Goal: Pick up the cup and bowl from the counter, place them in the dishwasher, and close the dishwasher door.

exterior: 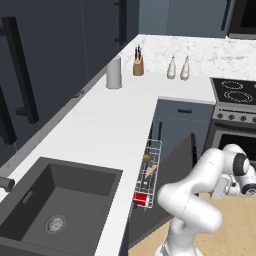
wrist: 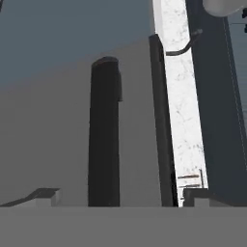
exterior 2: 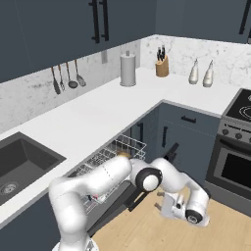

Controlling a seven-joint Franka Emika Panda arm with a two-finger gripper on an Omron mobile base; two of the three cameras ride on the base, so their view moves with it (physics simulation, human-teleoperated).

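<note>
A: Checking claw (exterior 2: pixel 182 208) first. It's released, jaws spread wide, nothing between them. Hangs low over the wood floor (exterior 2: pixel 147 230), out past the dishwasher door (exterior 2: pixel 130 196).

B: Door state?

A: Half open, tilted, neither flat nor shut. Dark grey inner face shows in the left base view, and the arm's forearm sits just beside the outer edge. In the hand view a black handle (wrist: pixel 103 135) runs up a grey panel, with a white marbled strip to its right, likely the wall behind the worktop.

B: Cup?

A: Cup (exterior: pixel 141 199) is in the dishwasher (exterior 2: pixel 115 162), red, at the near end of the wire rack (exterior: pixel 150 172). Can't tell if it stands upright or lies tilted.

B: Bowl?

A: Bowl (exterior: pixel 147 158) is in the same rack, tan-brown, farther in than the cup. A second tan item lies between them, too small to name.

B: Worktop?

A: Worktop (exterior: pixel 100 125) is white and L-shaped, with a dark sink (exterior: pixel 55 200) at the near end. Grey canister (exterior: pixel 114 73), knife block (exterior: pixel 138 65) and two pale bottles (exterior: pixel 178 68) stand along the back corner, well apart from the dishwasher.

B: Anything else?

A: Stove (exterior: pixel 235 92) is right of the corner cabinets.
</note>
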